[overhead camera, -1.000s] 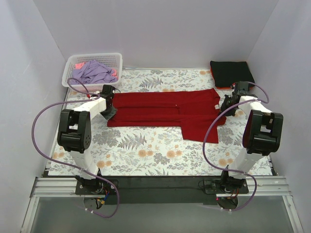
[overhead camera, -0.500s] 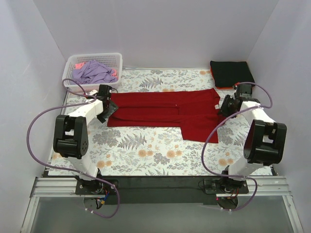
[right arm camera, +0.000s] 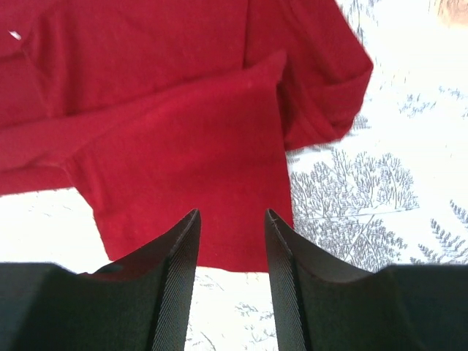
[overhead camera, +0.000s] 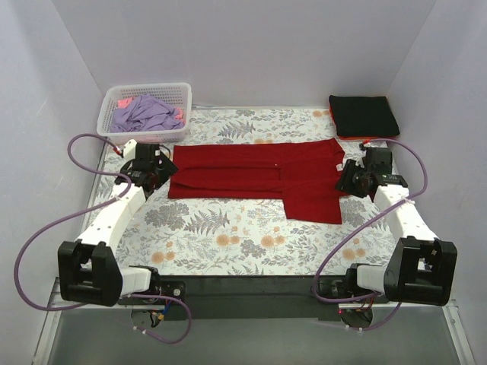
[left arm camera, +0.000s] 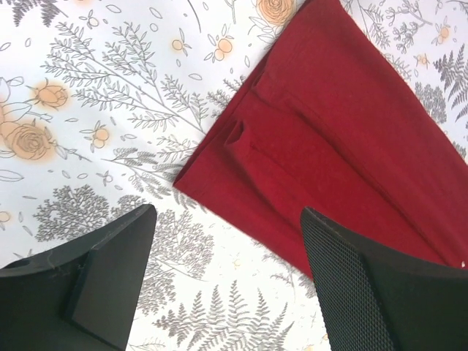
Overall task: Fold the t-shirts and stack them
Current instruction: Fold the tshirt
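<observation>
Floral cloth (overhead camera: 228,228); deep-red t-shirt (overhead camera: 259,171) between left gripper (overhead camera: 163,169), right gripper (overhead camera: 346,177).

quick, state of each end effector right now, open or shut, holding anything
left end effector: open, holding nothing
right end effector: open, holding nothing

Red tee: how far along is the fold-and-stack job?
Done: a black tee lies folded at the far right corner. In hand: the red tee is laid flat and folded into a long band, with one flap sticking out on its near side. The left gripper and right gripper sit at its ends, both open and empty. Left: cross-folds and stacking, plus the lavender tee crumpled in the basket.
</observation>
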You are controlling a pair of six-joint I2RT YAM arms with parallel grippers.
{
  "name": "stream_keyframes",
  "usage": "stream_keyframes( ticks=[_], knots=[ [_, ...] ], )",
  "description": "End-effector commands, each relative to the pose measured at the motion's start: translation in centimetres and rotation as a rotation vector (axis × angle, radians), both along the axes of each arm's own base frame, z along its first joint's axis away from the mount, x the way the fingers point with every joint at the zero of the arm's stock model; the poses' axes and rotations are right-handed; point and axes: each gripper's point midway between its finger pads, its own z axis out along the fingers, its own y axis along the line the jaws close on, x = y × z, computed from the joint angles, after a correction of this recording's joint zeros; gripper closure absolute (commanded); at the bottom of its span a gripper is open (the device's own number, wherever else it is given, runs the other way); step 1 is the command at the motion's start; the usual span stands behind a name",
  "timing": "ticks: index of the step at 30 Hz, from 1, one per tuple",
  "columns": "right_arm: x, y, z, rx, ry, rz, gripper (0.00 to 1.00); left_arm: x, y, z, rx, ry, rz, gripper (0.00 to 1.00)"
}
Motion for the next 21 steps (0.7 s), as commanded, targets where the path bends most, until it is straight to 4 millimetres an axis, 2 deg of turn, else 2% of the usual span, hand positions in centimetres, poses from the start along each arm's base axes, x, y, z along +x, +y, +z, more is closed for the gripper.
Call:
stream_keyframes(
  ticks=[1,4,8,13,16,18,21],
  knots=[
    [-1.3,0.2,-0.8,-0.004,0.025,0.025,0.53,-1.8,0.4,-0.3,0.026,-0.015,-0.033,0.22],
    [-1.8,0.7,-1.9,0.018,0.058,0.038,0.54,-2.6,0.3,-0.1,0.017,-0.039,-0.044,0.24],
    [-1.7,0.1,-3.1,-0.01,0.073,0.022,0.55,-3.4,0.3,-1.3,0.019,-0.031,-0.061,0.26],
    [-1.8,1.0,-3.9,0.035,0.102,0.049,0.55,-3.2,-0.3,-2.0,0.003,-0.009,-0.09,0.26],
    [-2.4,0.6,-4.7,0.006,0.124,0.032,0.55,-3.0,-0.7,-1.8,-0.009,-0.017,-0.11,0.26],
    [-2.4,0.2,-4.8,-0.015,0.127,0.021,0.55,-2.8,-1.1,-1.9,-0.022,-0.019,-0.123,0.27],
    [-1.2,-0.3,-3.8,-0.035,0.094,0.013,0.55,-2.3,-1.4,-2.2,-0.033,-0.005,-0.131,0.28]
  ],
)
